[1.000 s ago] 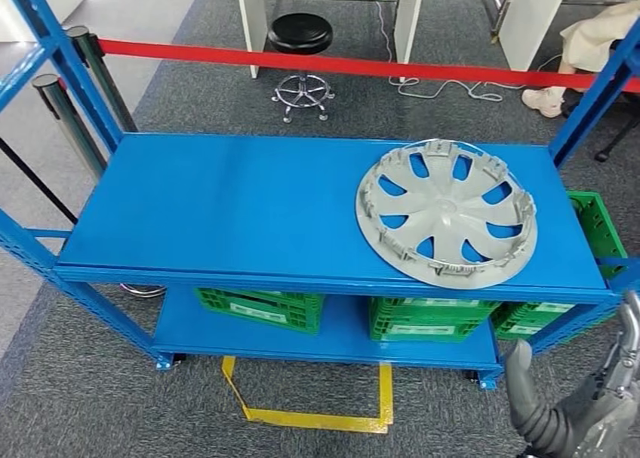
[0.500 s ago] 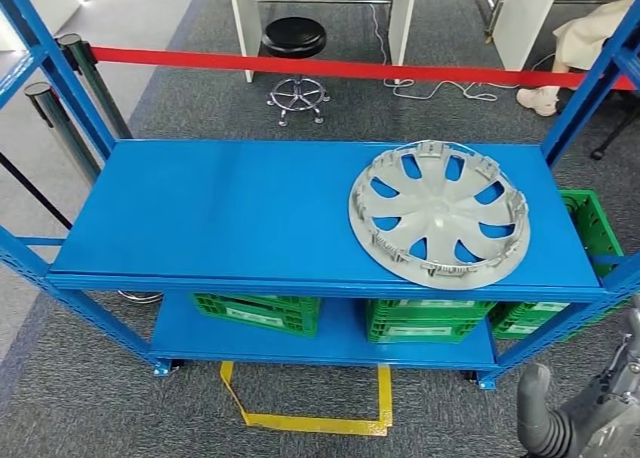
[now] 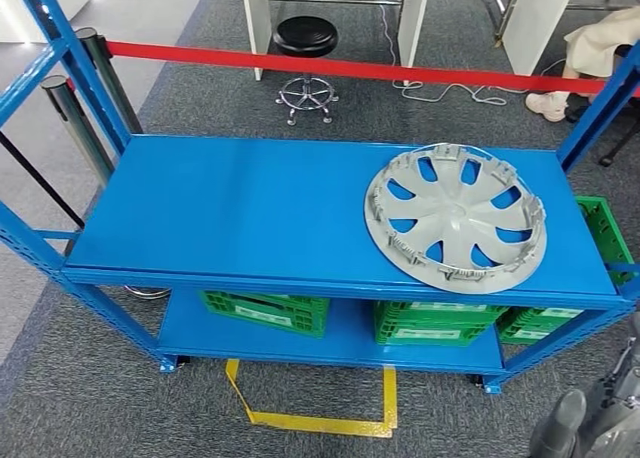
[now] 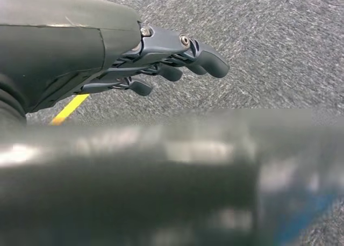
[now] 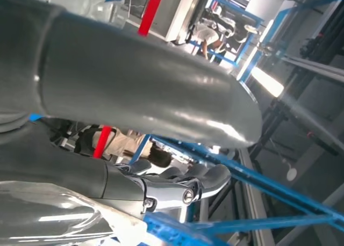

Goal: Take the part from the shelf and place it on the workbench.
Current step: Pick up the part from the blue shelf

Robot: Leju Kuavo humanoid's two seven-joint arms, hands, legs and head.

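Observation:
The part is a grey wheel cover (image 3: 455,216) lying flat at the right end of the blue shelf's top board (image 3: 226,208). My right hand (image 3: 596,418) shows at the head view's lower right corner, below and in front of the shelf, well short of the cover. In the right wrist view, this hand (image 5: 174,184) has its fingers stretched out and holds nothing. My left hand (image 4: 162,63) hangs over grey carpet with its fingers apart and holds nothing.
Green crates (image 3: 264,311) (image 3: 438,323) sit on the lower board, and another (image 3: 604,233) is past the shelf's right end. A yellow floor mark (image 3: 317,418) lies in front. Behind are a red barrier band (image 3: 377,71), a stool (image 3: 305,38) and a seated person (image 3: 604,38).
The whole picture has shifted a little, so the camera moved. My right hand has sunk lower toward the picture's bottom corner. The wheel cover lies where it was on the shelf.

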